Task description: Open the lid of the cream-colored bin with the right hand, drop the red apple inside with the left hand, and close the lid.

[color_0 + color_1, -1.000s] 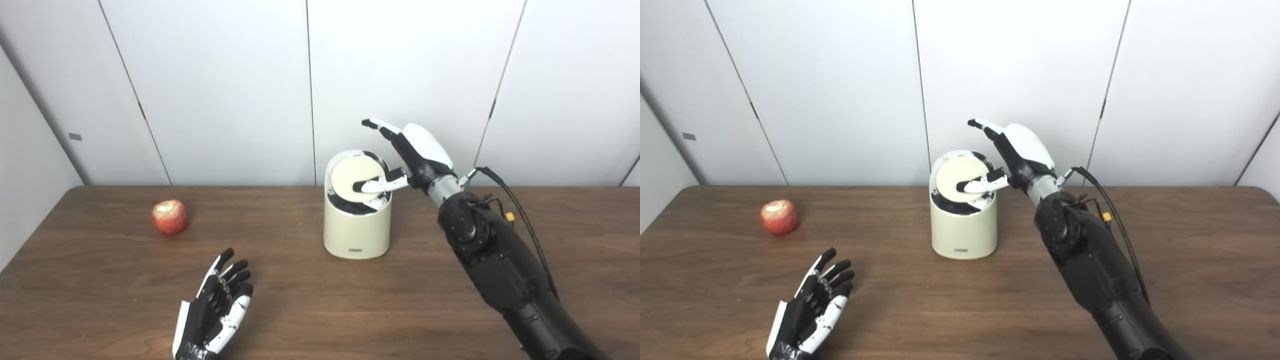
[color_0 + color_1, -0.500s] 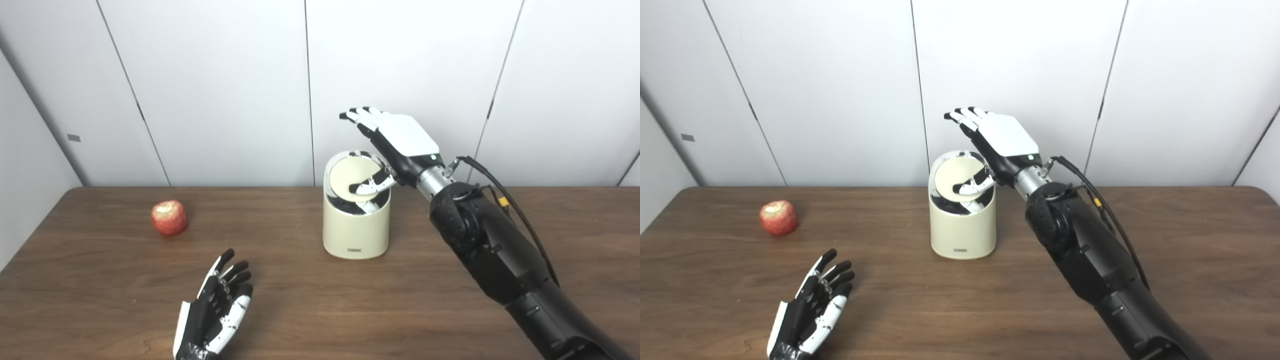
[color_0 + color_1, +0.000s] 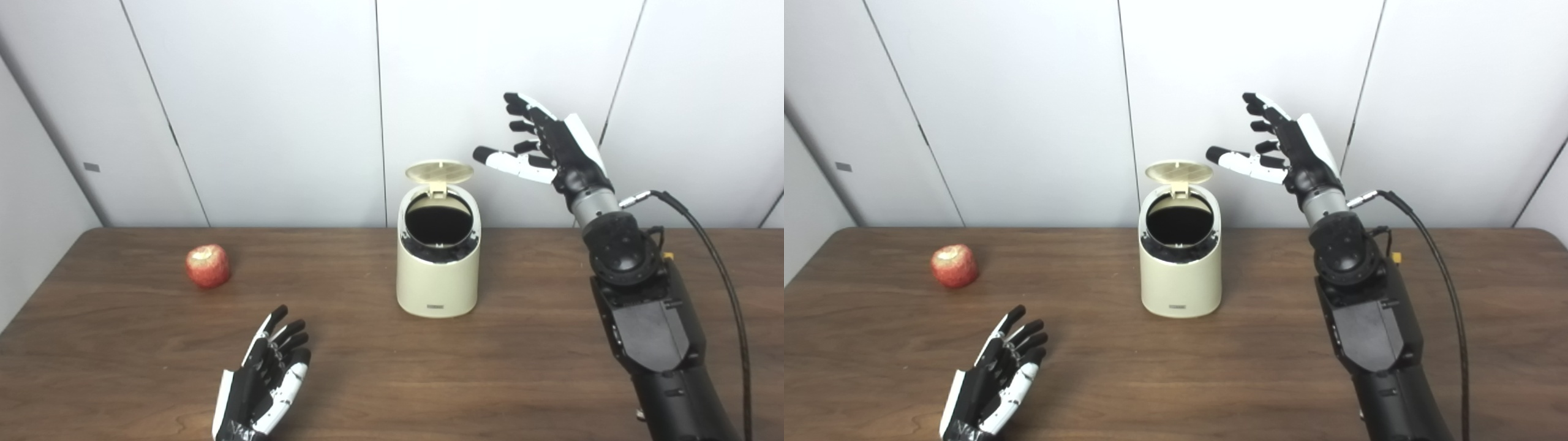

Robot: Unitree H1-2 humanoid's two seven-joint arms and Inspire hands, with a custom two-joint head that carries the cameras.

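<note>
The bin stands at the centre of the frame on the table, near its far edge. Its lid is raised on a rear hinge and tilted back, leaving the round dark opening clear for a drop from above or from the left.

The right hand is held in the upper right of the frame, above and to the right of the bin. Its fingers are spread wide and it holds nothing. The thumb points toward the lid without touching it. This position keeps the arm clear of the opening.

The left hand rests at the lower left of the frame, low over the table, fingers loosely apart and empty. The apple sits at the middle left of the frame, well apart from this hand and from the bin.

Materials and shapes:
- Bin: smooth cream cylinder with rounded edges, dark inner ring, small label near the base.
- Lid: thin cream disc.
- Apple: red, rounded, pale patch on top.
- Table: dark brown wood grain, matte.

Judgement: step 1 appears complete; the apple pickup is next.
</note>
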